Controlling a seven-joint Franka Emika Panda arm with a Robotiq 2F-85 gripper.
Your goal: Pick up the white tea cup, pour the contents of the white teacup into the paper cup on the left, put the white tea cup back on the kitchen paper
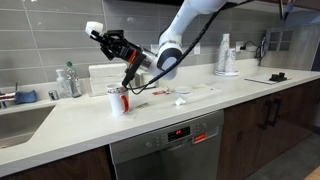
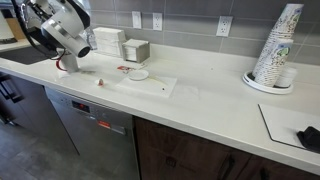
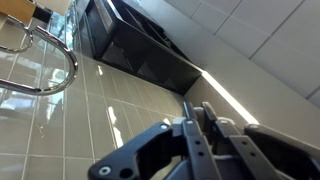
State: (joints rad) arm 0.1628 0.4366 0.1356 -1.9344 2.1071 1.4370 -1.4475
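Likely the pour: end effector (image 1: 127, 80) tilts above the paper cup (image 1: 118, 101), its grip closed on the white tea cup; next calls for levelling toward the kitchen paper (image 2: 152, 85).

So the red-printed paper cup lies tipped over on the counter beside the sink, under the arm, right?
Not tipped over: the paper cup stands upright on the counter beside the sink, under the arm; an exterior view shows it.

One white paper cup with red print (image 1: 118, 100) stands left of centre. One small white tea cup (image 1: 93, 28) is at the upper left. One tall stack of white cups (image 2: 278, 45) is at the upper right. Two boxes (image 2: 108, 42) are at the upper left. Three white wall outlets (image 2: 157, 20) run along the top. One thin white kitchen paper sheet (image 2: 150, 83) lies mid-frame.
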